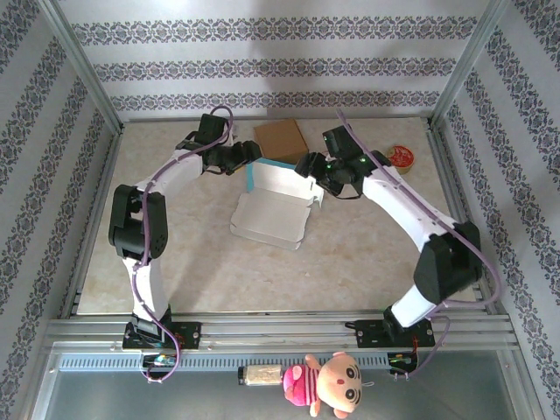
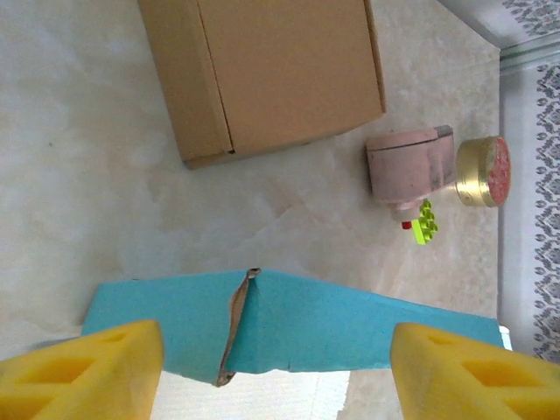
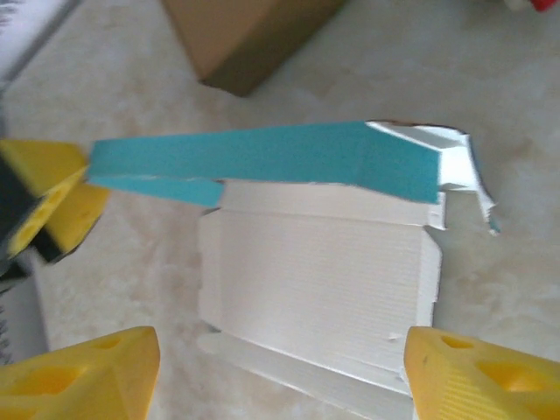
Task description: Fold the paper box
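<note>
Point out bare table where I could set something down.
Widest bare stretch: table between the paper box and the near edge. Also the far left corner, left of the left arm. Crowded at the back: brown box, tin, left gripper and right gripper at the teal flap.

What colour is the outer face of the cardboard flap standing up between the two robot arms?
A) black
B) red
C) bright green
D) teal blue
D: the raised flap of the paper box shows a teal-blue face, while the box's inside panels are white.
</note>
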